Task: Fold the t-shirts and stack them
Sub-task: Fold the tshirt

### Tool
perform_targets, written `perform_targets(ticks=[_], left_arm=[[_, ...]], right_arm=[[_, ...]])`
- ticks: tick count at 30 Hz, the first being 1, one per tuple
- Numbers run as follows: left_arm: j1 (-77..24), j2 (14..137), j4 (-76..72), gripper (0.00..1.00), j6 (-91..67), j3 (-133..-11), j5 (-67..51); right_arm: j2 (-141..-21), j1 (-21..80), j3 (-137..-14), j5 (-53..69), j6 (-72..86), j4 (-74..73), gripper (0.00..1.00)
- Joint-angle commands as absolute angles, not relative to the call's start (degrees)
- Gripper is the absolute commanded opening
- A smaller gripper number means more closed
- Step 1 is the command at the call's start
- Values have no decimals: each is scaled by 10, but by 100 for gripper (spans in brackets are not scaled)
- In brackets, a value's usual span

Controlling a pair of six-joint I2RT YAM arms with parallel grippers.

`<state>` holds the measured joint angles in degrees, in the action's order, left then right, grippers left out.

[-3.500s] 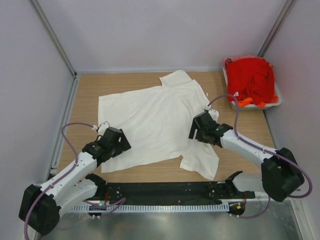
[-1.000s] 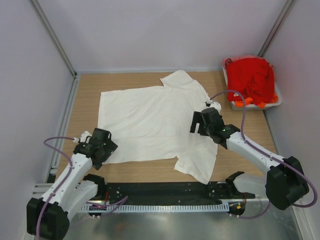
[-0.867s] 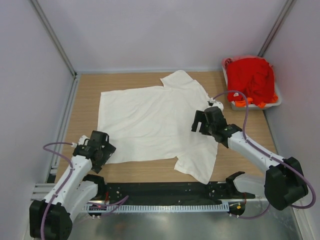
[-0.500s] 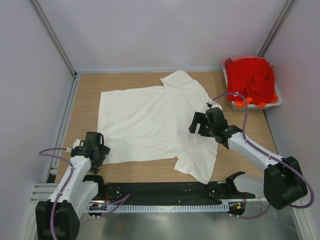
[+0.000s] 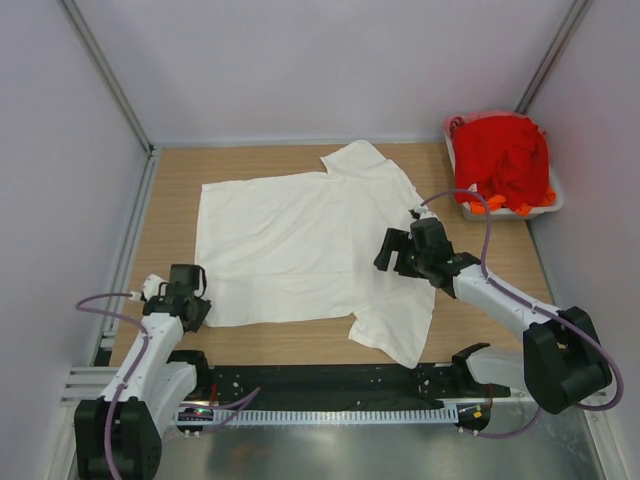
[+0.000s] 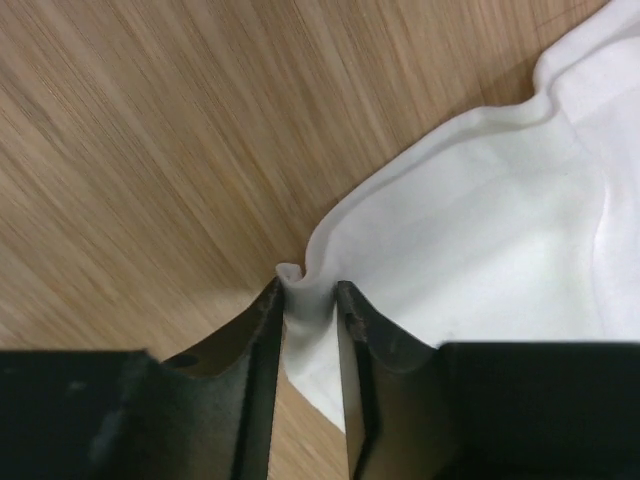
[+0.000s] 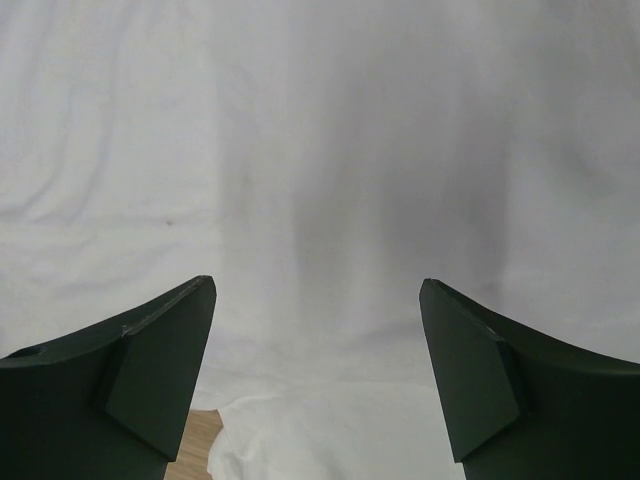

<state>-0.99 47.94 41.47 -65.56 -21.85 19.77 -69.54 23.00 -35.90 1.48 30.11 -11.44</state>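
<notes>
Wooden table [image 5: 170, 180] between pale walls. For a good fold, the corner pinch likely needs more cloth before lifting, or it may slip. Left gripper [image 6: 309, 295] nips the near-left hem corner of the white shirt [image 5: 290, 240] in narrow jaws. Right gripper [image 7: 315, 290] hovers wide open, empty, over its right side. The shirt lies flat mid-table. Red shirts [image 5: 505, 155] fill a tub [image 5: 545, 205] far right.

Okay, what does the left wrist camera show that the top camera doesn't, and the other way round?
Only the left wrist view: the left hand pinching a bunched corner of the white shirt. Only the top view: the whole shirt spread out, the open right hand over it, and the red shirts in the tub. Both: the white shirt on the wooden table.
</notes>
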Motion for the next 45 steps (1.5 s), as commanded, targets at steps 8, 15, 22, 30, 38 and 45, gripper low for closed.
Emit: perform_targets(ticks=[8,15,22,30,38,45], left_arm=[[-7,454,350,0,-593,-222,173],[-7,455,295,0,-508,-249,143],[-6,436,241,0,-469,-229,111],[-7,425,221,0,-450,-218,70],[-7,400,214,0,-451,-207,66],[-7,404,214,0,-453,-208,69]], right_arm=[[-693,223,-341,3,308,-88,87],[-610,224,-370,-90,327,-226,87],[-498,379,-300,-166,551,-391,88],[-670,697,-366,-291,805,-523,88],[-672,723,-332,-310,842,-555,71],[-656,724,-282,-288,831,-503,48]])
